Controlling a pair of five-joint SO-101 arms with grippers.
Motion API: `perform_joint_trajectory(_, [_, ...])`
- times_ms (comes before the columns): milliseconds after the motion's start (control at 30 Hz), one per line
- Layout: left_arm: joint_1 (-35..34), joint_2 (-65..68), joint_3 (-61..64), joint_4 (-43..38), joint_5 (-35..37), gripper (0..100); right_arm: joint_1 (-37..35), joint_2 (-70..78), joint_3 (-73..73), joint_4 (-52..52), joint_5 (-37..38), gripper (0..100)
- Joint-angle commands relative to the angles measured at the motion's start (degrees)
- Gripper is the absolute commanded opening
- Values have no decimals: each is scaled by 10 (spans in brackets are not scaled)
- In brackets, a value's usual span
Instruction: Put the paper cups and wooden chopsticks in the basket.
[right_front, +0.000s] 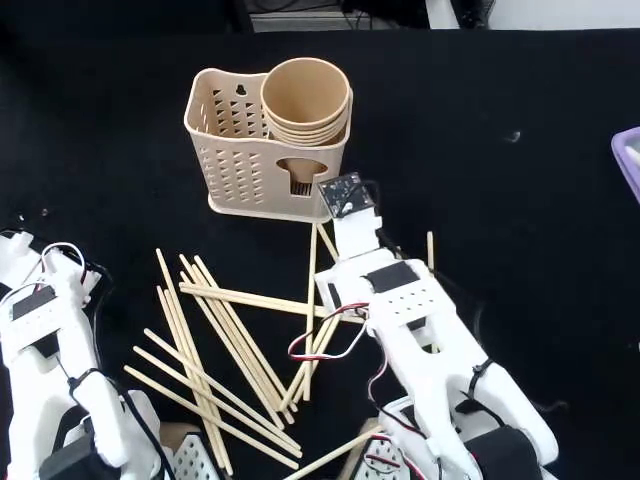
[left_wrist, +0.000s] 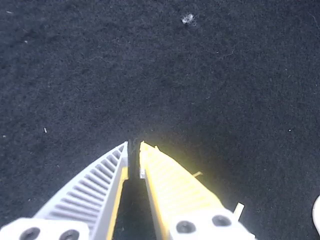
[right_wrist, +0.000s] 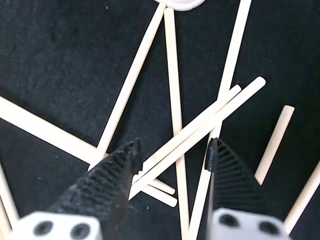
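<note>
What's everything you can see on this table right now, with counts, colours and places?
basket: one, beige, perforated, far middle of the table.
paper cups: one nested stack of several, tan, standing in the basket's right end in the high view.
chopsticks: more than ten, pale wood, scattered flat in front of the basket.
purple object: one, cut off at the right edge.
table: one, black cloth.
left end effector: white and yellow, shut, over bare cloth.
right end effector: black, open, above crossed chopsticks.

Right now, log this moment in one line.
paper cups: stacked in basket | chopsticks: scattered on table | right gripper: open over chopsticks | left gripper: shut, above table
</note>
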Motion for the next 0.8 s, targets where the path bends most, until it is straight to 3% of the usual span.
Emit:
perform_joint_trajectory(0, [3, -15, -14, -10, -1, 52, 7, 6, -17, -2, -4, 213])
perform_joint_trajectory(433, [2, -15, -15, -10, -1, 52, 7, 175, -106, 3, -48, 210])
perform_joint_trajectory(767, [2, -15, -15, -10, -1, 52, 11, 124, -100, 33, -47, 208])
